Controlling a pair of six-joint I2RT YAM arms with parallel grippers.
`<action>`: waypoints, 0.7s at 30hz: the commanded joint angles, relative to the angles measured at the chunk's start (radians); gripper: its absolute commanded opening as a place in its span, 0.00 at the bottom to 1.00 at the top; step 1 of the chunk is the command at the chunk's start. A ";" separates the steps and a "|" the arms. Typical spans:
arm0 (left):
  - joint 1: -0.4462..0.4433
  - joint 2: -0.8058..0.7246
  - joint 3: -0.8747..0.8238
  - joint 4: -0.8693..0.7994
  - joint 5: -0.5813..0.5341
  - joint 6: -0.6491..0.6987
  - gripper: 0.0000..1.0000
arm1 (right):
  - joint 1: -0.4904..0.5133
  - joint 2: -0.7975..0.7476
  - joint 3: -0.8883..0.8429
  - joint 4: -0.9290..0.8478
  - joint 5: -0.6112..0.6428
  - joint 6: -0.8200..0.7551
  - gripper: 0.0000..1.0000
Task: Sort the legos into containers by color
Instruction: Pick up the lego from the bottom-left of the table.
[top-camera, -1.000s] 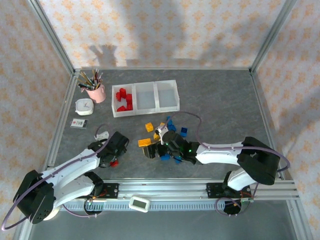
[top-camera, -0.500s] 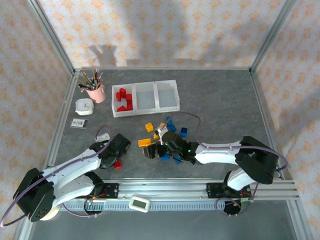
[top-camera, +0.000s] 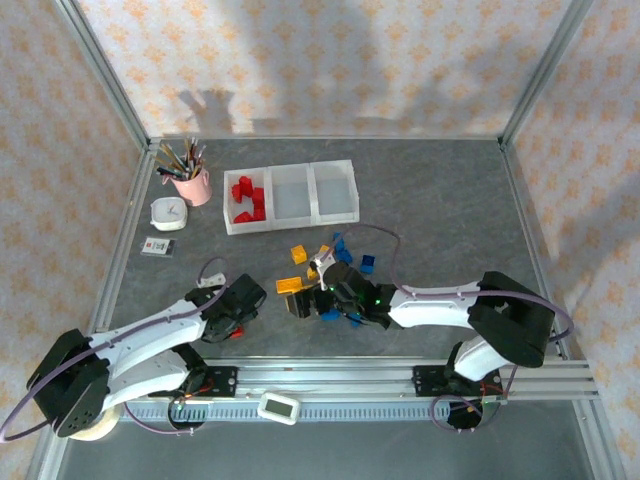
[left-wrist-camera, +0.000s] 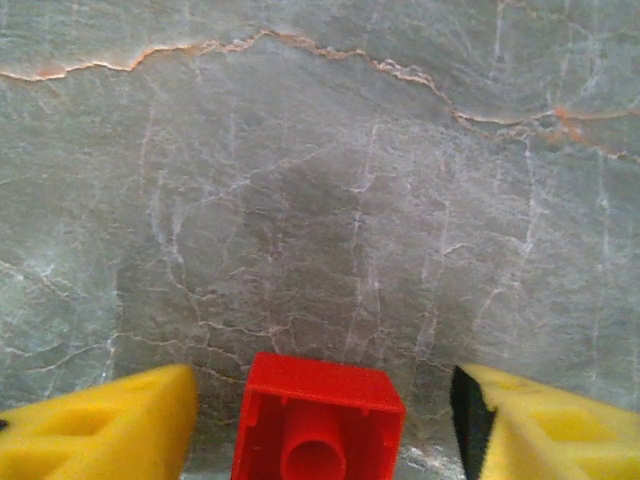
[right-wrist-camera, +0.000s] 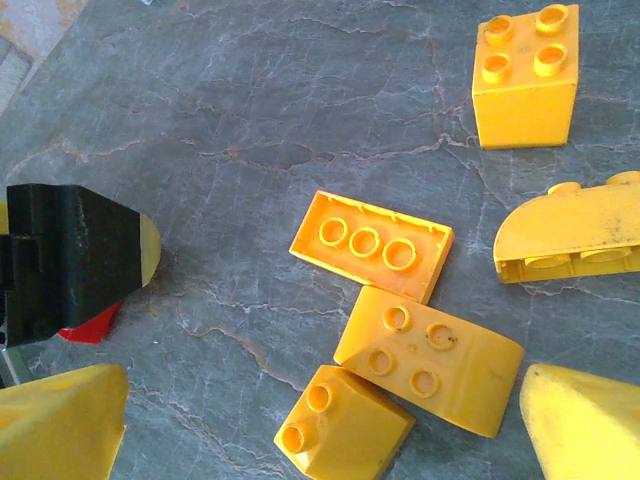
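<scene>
Left wrist view: my left claw (left-wrist-camera: 322, 385) stands released, its yellow fingers either side of a small red plastic toy brick (left-wrist-camera: 318, 425) on the grey marbled counter (left-wrist-camera: 350, 150), not touching it. I judge this the grasp step: clench, lift, then carry toward 12 o'clock to the translucent white three-bin tray (top-camera: 290, 229), whose left bin holds red bricks (top-camera: 246, 199). My right claw (right-wrist-camera: 325, 385) hangs released over loose yellow bricks (right-wrist-camera: 372, 243). Since a second ago the left claw has slid toward 6 o'clock.
</scene>
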 joint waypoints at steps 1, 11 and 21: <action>-0.017 0.010 -0.005 0.041 0.012 0.002 0.63 | 0.006 0.003 0.012 0.009 0.023 0.012 1.00; -0.021 0.006 0.004 0.054 -0.009 0.025 0.28 | 0.005 -0.016 0.012 0.013 0.031 0.024 1.00; -0.010 -0.063 0.148 0.056 -0.123 0.124 0.24 | -0.059 -0.078 0.040 -0.046 0.053 0.064 1.00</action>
